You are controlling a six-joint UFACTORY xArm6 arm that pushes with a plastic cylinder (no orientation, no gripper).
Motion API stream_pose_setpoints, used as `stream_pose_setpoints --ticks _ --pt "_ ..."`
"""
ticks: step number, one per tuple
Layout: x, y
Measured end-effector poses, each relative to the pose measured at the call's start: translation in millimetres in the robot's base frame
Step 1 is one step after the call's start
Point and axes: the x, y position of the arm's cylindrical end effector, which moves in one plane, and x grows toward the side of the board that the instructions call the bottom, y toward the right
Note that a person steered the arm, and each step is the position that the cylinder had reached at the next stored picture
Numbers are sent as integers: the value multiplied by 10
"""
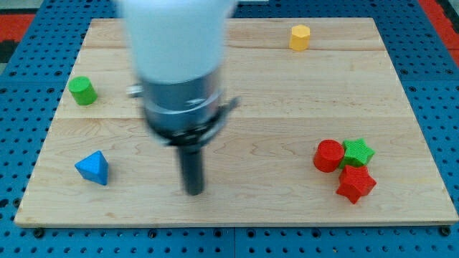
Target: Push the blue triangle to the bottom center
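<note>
Blurred and large at the front, the arm [179, 64] drops from the view's top as a white housing over a grey collar, then narrows to the dark rod. My tip [193, 192] rests on the wooden desk [287, 86], low down and a little left of the middle. The arm carries no claw, only this rod, so no jaws stand apart or together.

The blue triangle [93, 168] lies to the view's left of my tip and slightly higher, apart from it, with bare wood between them. It sits near the desk's bottom-left corner. One corner points toward the view's top. Its lower edge slants down toward the view's right, so the block looks slightly turned. The sides look about equal, and I cannot make out a long axis.

A green cylinder [82, 91] stands farther left of my tip and well above it, near the desk's left edge. A yellow block [300, 37], which looks hexagonal, sits far up and to the right, close to the top edge.

Well to the right of my tip, three blocks cluster together. A red cylinder [329, 155] touches a green star [358, 152] on its right. A red star [356, 184] lies just below both, about level with my tip.
</note>
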Motion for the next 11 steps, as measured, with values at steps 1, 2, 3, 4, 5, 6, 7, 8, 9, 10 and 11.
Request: stream_pose_setpoints --ticks 1,2,3,4,5,6,7,8,9,10,11 --pt "372 -497" --pt "29 -1264" --pt "-265 -1690" --pt "-506 -1054" --pt "-512 -115" --pt "-511 -246" --pt "-576 -881" --pt "-265 -670" --pt "-152 -679" --pt "-201 -283" --pt "-88 -377"
